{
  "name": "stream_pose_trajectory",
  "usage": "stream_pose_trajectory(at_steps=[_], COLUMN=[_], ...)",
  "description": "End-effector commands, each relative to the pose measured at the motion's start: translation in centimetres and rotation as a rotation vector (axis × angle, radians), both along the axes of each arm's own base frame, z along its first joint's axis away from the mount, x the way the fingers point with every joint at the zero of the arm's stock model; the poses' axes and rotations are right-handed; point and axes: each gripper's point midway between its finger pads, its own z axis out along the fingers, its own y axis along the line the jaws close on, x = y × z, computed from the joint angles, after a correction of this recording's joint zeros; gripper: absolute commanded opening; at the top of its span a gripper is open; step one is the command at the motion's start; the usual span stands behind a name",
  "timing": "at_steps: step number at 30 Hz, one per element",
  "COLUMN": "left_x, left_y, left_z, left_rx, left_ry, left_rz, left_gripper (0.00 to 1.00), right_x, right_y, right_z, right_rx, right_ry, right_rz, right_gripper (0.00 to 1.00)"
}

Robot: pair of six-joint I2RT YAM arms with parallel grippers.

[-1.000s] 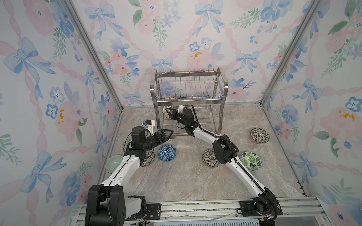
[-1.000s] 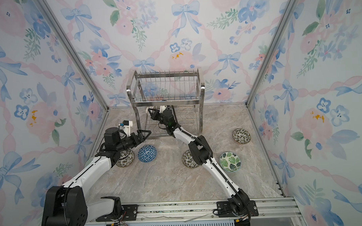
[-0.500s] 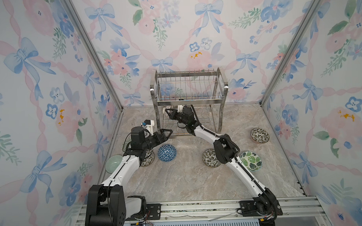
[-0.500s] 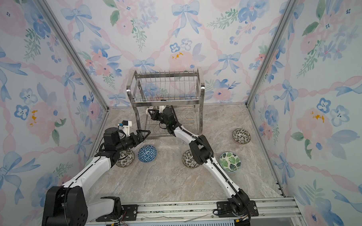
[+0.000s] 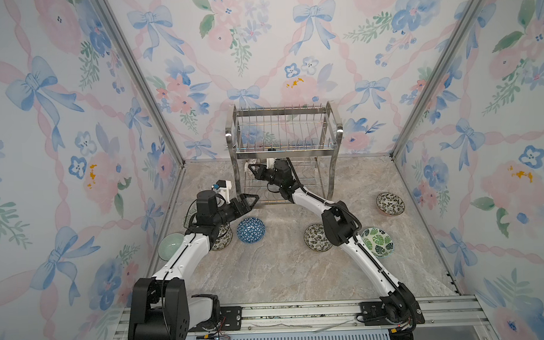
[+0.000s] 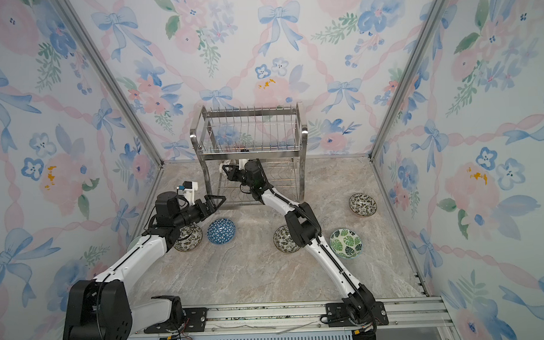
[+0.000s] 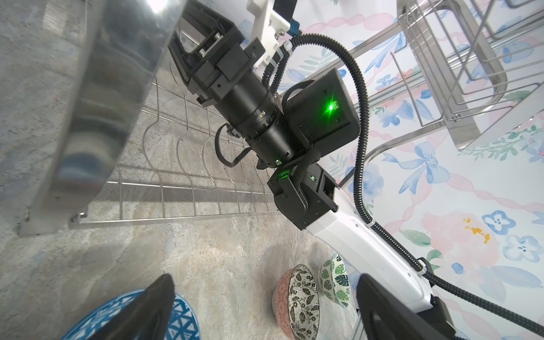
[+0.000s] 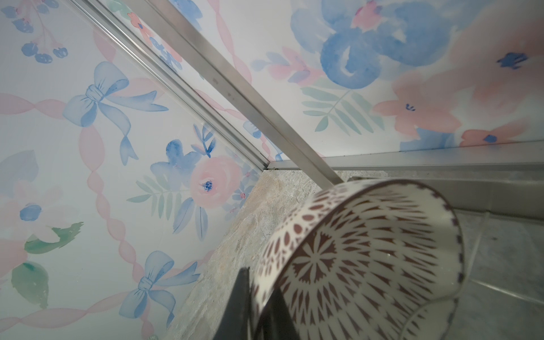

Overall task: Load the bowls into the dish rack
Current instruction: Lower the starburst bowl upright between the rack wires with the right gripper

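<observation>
**Steel wire and cream ceramic: 1 bowl gripped, others on the floor**

In a top view we see the dish rack (image 5: 230, 138) at the back of the marbled floor (image 5: 268, 276). The right gripper (image 5: 252, 170) reaches under the upper tier at the rack's left end, clamped on a cream lattice bowl (image 5: 251, 162). The left gripper (image 5: 251, 199) hangs just in front of the rack's left foot, jaws spread wide w/ nothing in them, near the blue-white bowl (image 5: 250, 230) but not touching it. Also on the floor:
- a pale green bowl (image 5: 169, 247) by the left wall
- a leafy bowl (image 5: 223, 241) partly under the left arm
- a 2nd leafy bowl (image 5: 313, 237) and a green leaf bowl (image 5: 377, 243), 1 on each side of the right arm's elbow
- a 3rd leafy bowl (image 5: 390, 204) near the right wall

From the left wrist we see that gripper's 2 fingers (image 7: 147, 306) far apart and empty. The right arm reaches over the rack's lower wires.

From the right wrist, the cream lattice bowl is tilted on edge. Its rim is pinched btw the dark fingers (image 8: 240, 300).
</observation>
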Motion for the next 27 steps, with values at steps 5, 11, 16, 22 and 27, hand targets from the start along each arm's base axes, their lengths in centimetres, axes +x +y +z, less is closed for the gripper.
stream_pose_trajectory(at_steps=[5, 11, 16, 22, 27], left_x=[-0.2, -0.1, 0.1, -0.4, 0.0], left_y=[0.3, 0.4, 0.7, 0.5, 0.2], left_z=[0.3, 0.3, 0.1, -1.1, 0.1], left_rx=[-0.006, 0.046, 0.163, 0.304, 0.385], left_ry=[-0.023, -0.030, -0.042, -0.039, -0.078], left_rz=[0.000, 0.011, 0.043, 0.063, 0.086], left_gripper=[0.98, 0.98, 0.98, 0.98, 0.98], right_x=[0.2, 0.1, 0.2, 0.0, -0.1], right_y=[-0.6, -0.4, -0.5, -0.6, -0.7], right_z=[3.1, 3.0, 3.0, 2.8, 2.8], right_rx=[-0.012, -0.018, -0.030, -0.066, -0.081], right_ry=[-0.015, -0.010, 0.004, 0.025, 0.042], right_rz=[-0.007, -0.003, -0.015, -0.015, -0.012], right_gripper=[0.12, 0.14, 0.14, 0.15, 0.16])
